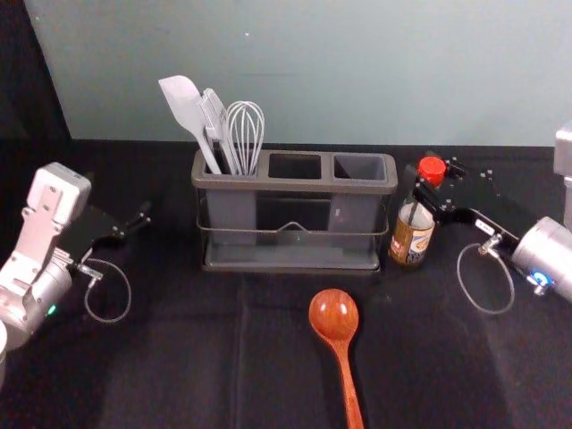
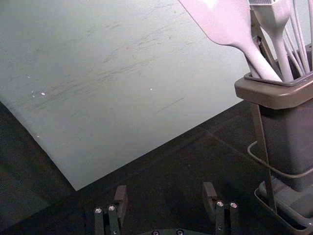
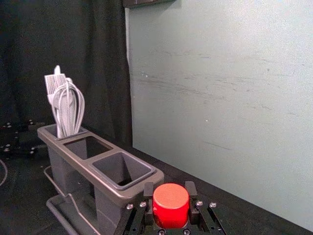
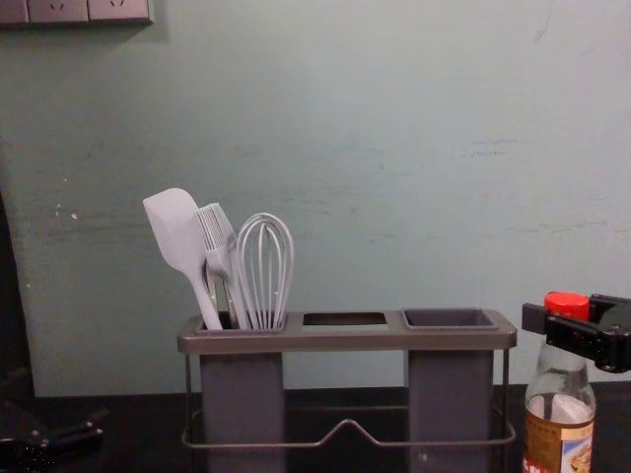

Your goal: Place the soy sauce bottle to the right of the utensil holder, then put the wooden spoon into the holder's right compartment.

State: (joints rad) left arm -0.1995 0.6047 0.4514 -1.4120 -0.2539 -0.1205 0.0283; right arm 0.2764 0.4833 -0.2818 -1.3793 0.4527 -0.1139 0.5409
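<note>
My right gripper (image 1: 425, 195) is shut on the neck of the soy sauce bottle (image 1: 411, 234), just right of the utensil holder (image 1: 295, 186). In the right wrist view, the gripper (image 3: 170, 198) has its fingers on both sides of the red cap (image 3: 170, 205). The bottle (image 4: 558, 434) looks upright in the chest view, its base out of frame. The wooden spoon (image 1: 335, 318) lies in front of the holder, bowl toward it. The holder's right compartment (image 3: 122, 169) holds nothing. My left gripper (image 1: 141, 217) is idle at the left, open in its wrist view (image 2: 165, 198).
A white spatula (image 1: 185, 107), a brush (image 1: 214, 116) and a whisk (image 1: 245, 134) stand in the holder's left compartment. A pale wall (image 1: 357, 71) rises behind the black-covered table (image 1: 179, 357).
</note>
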